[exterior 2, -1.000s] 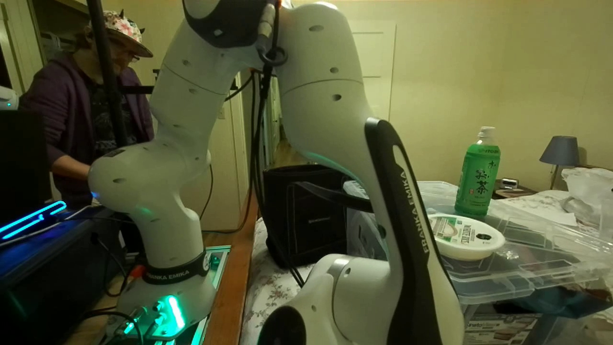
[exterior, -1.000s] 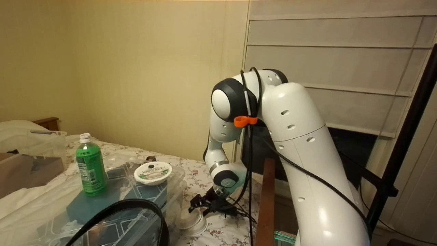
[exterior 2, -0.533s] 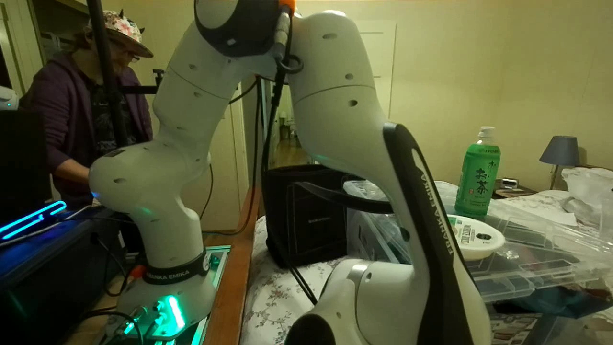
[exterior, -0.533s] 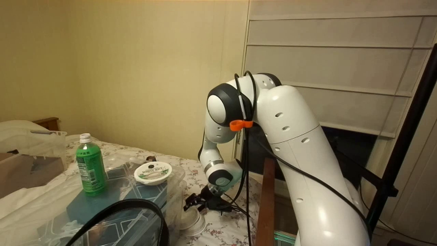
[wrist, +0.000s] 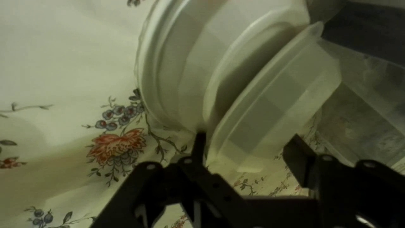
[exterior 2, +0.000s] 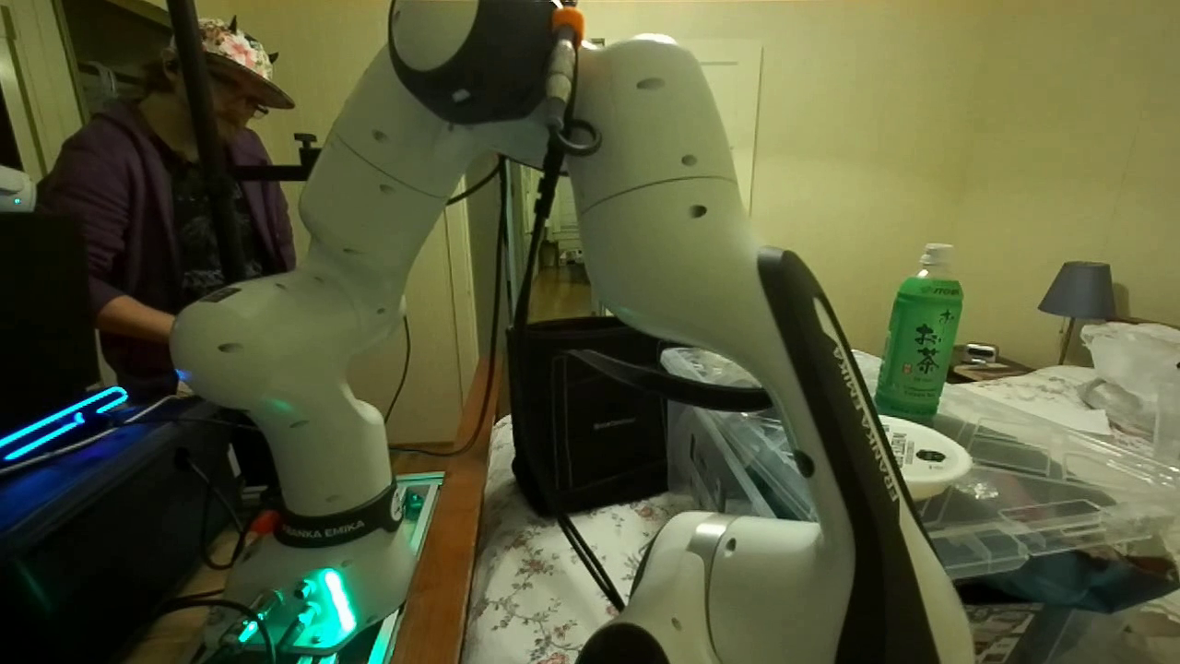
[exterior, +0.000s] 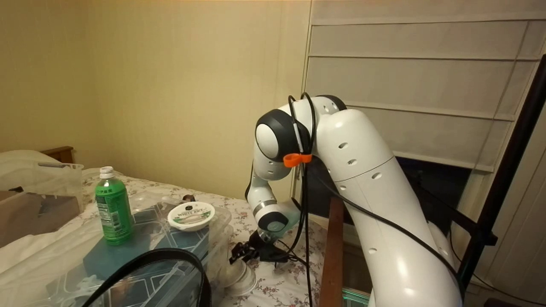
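Low in the wrist view, our gripper (wrist: 248, 145) has jaws apart either side of the tilted white faceted bowl (wrist: 278, 98), right of center; we should close slowly, keeping the neighboring bowl (wrist: 196, 60) out.

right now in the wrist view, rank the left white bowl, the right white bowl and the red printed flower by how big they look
Largest to smallest:
1. Left white bowl, cut off by the picture's top and possibly several nested.
2. Right white bowl.
3. Red printed flower.
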